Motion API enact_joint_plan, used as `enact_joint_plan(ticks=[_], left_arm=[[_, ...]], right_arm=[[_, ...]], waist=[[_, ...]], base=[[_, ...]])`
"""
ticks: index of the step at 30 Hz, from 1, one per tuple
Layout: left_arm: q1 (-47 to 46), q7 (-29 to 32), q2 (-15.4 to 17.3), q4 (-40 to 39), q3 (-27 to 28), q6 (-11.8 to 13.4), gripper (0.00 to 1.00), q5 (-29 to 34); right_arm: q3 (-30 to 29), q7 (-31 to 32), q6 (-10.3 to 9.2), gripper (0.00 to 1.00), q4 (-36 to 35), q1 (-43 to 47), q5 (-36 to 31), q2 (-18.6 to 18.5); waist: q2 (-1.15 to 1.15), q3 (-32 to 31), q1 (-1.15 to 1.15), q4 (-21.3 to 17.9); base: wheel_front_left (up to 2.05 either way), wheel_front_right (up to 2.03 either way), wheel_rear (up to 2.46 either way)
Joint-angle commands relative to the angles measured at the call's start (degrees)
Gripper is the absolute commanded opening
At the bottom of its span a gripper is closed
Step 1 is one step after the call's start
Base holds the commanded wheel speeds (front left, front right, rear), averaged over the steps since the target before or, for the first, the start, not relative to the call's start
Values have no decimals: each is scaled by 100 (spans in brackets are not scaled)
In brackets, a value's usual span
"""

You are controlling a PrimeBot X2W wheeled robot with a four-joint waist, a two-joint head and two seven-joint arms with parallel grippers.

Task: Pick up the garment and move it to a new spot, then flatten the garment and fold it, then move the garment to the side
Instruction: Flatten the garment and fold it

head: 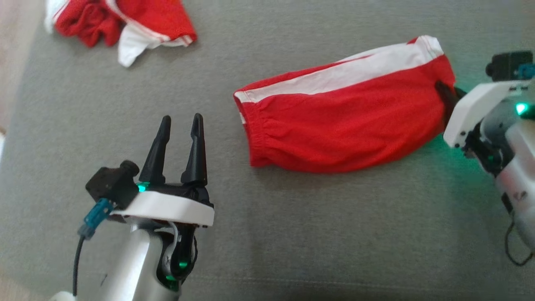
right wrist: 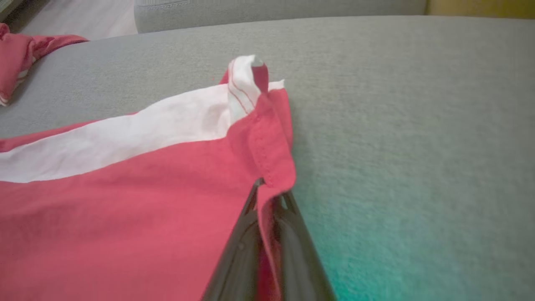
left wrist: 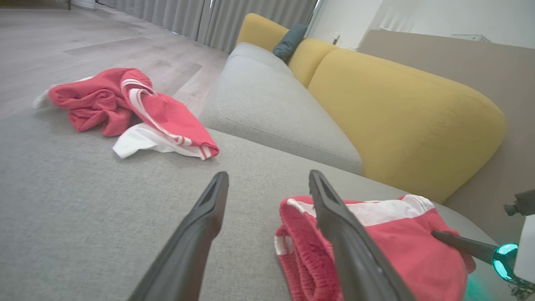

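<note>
Red shorts (head: pixel 342 125) are gripped on the grey sofa (head: pixel 292 234).
The right end effector (head: pixel 442 88) is closed on the hem; the left end effector (head: pixel 182 119) is opened wide and empty, near the waistband.

Left pincer (head: pixel 182 119): 2 long black tapered fingers (head: pixel 195 150), white collar plate (head: pixel 167 209), black cam block (head: pixel 110 182) w/ blue connector (head: pixel 95 215) & black cable (head: pixel 76 263), green LEDs, silver-grey forearm (head: pixel 129 267). Right pincer (head: pixel 444 91): same white plate, black cam, green light.
</note>
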Motion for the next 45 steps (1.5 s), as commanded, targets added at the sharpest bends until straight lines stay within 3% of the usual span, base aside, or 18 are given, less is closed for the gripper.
enact_joint_plan(ticks=[1, 7, 16, 28, 36, 45], left_arm=[[-36, -70, 44, -157, 202, -30, 100, 78], [9, -70, 44, -123, 250, -75, 100, 238], [-27, -70, 44, 4, 278, -138, 100, 322], [95, -70, 44, 59, 246, -135, 100, 210], [176, -70, 44, 24, 212, -107, 100, 133], [170, -70, 44, -34, 119, -59, 100, 26]], right_arm=[[-31, -142, 37, 0, -164, 148, -18, -73], [-231, -380, 37, 0, -329, 581, -114, 152], [-495, -528, 37, 0, -416, 756, -356, 507], [-368, -510, 37, 0, -1410, 900, -569, 834], [-37, -213, 37, 0, -2191, 1046, -709, 1295], [160, 14, 37, 0, -1993, 1154, -722, 1899]], waist=[[0, -134, 0, -261], [0, -274, 0, -750], [0, -323, 0, -946], [0, -607, 0, -576], [0, -737, 0, -269], [0, -695, 0, 88]], base=[[0, 0, 0], [0, 0, 0], [0, 0, 0], [0, 0, 0], [0, 0, 0], [0, 0, 0]])
